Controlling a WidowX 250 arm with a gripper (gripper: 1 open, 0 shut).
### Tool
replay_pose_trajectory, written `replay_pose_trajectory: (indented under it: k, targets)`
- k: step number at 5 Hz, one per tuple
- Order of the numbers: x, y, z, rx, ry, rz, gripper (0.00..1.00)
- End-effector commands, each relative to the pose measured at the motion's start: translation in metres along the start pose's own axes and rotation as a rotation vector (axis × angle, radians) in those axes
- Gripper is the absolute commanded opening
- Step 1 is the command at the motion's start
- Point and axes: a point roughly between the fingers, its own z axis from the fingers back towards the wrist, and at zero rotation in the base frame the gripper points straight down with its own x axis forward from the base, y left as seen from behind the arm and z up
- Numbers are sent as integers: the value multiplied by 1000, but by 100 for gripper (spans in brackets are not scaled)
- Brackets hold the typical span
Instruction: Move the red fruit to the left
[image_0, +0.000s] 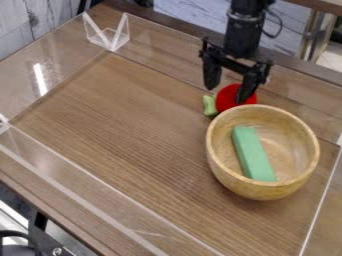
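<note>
Wooden table (120, 120) with clear acrylic walls (60, 45)

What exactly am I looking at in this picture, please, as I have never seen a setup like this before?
You are looking down, from one camera set in front and above, at a wooden table with clear plastic walls around it. The black thing at the top is a robot arm ending in a gripper, a two-fingered claw pointing downward. Its fingers are open and stand on either side of a small red toy fruit with a green leaf; it holds nothing yet. Beside the fruit sits a wooden bowl, and inside it lies a green block. The fruit is meant to be moved to the left.
</note>
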Motion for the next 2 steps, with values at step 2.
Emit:
replay_pose_trajectory:
  k: [2]
  targets:
    - [11, -5, 0, 20, -76, -113, 100]
